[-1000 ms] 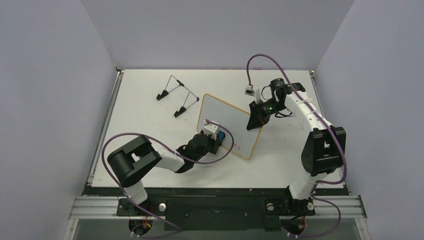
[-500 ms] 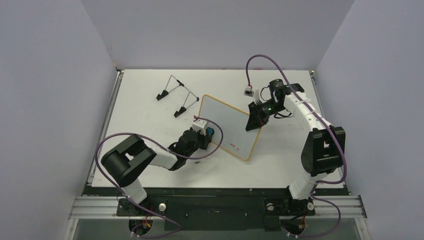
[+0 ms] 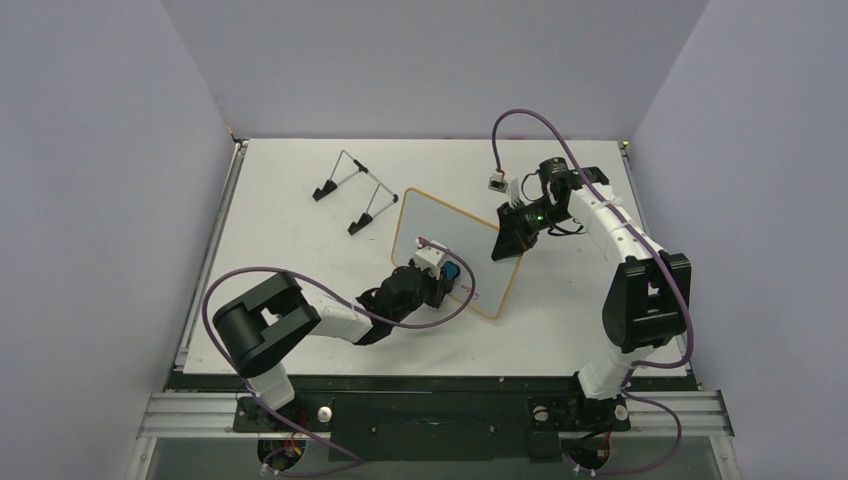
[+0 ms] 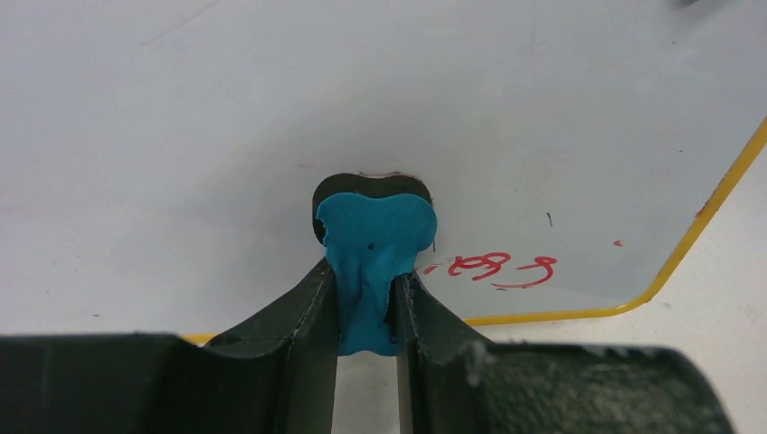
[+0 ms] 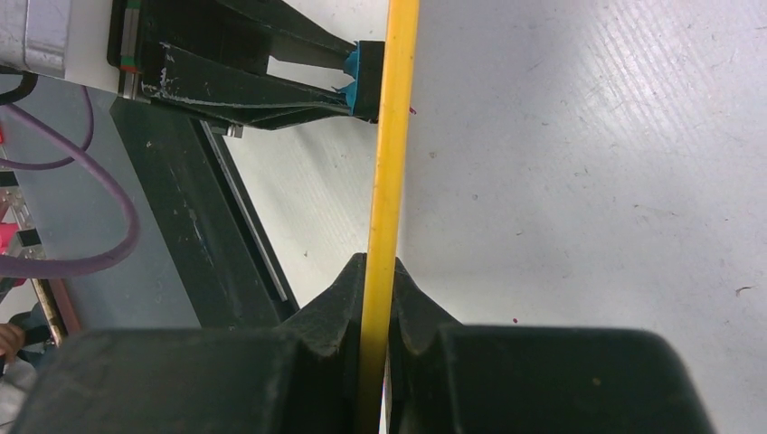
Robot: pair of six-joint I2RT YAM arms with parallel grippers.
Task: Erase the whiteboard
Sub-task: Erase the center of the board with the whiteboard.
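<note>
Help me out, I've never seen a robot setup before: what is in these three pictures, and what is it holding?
These are two robot arms bolted to the near edge of a white table. The wide picture looks down from above and behind them; the other two come from small cameras on each wrist, so you see each arm's own black jaws at the bottom. The left arm has its jaws closed on a blue eraser, pressed against the whiteboard. The right arm pinches the board's yellow rim, steadying it. A few red marks are left near one corner. A wire stand sits apart, at the back left.
</note>
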